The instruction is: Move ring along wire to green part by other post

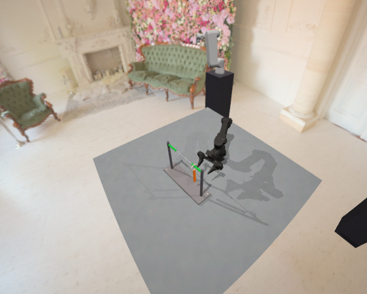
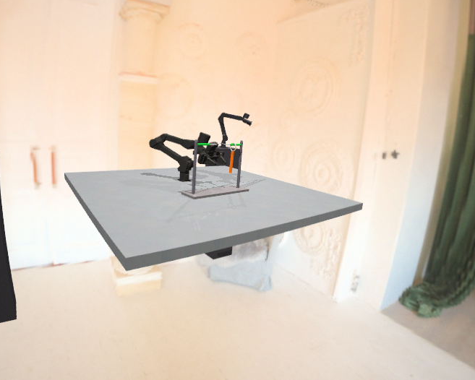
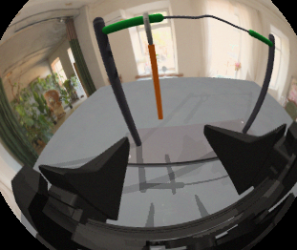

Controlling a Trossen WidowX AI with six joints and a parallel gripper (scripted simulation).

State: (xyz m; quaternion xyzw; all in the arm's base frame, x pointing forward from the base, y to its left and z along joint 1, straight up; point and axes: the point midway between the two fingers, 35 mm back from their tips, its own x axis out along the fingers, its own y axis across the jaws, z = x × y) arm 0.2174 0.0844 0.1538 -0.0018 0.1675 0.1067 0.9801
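Observation:
The pale ring [image 1: 194,170] [image 2: 233,147] [image 3: 148,31] hangs around the green wire part [image 1: 198,168] [image 3: 124,25] by one post [image 1: 201,183] [image 2: 238,168] [image 3: 120,90], close to that part's inner end. Its orange handle [image 1: 194,176] [image 2: 231,161] [image 3: 156,82] hangs down below it. The thin grey wire [image 1: 184,159] [image 3: 186,17] runs on to the other green part [image 1: 172,147] [image 2: 203,144] [image 3: 260,37] at the far post [image 1: 170,157] [image 2: 194,168] [image 3: 267,83]. My gripper [image 1: 204,169] [image 3: 167,135] is wide open and empty, on the arm's side of the wire, apart from the handle.
The posts stand on a flat base plate [image 1: 185,186] [image 2: 215,193] [image 3: 186,147] on the grey table [image 1: 144,215] [image 2: 220,223]. The post by the ring stands close to my fingers in the top view. Another black arm [image 2: 222,126] stands beyond the table in the exterior view.

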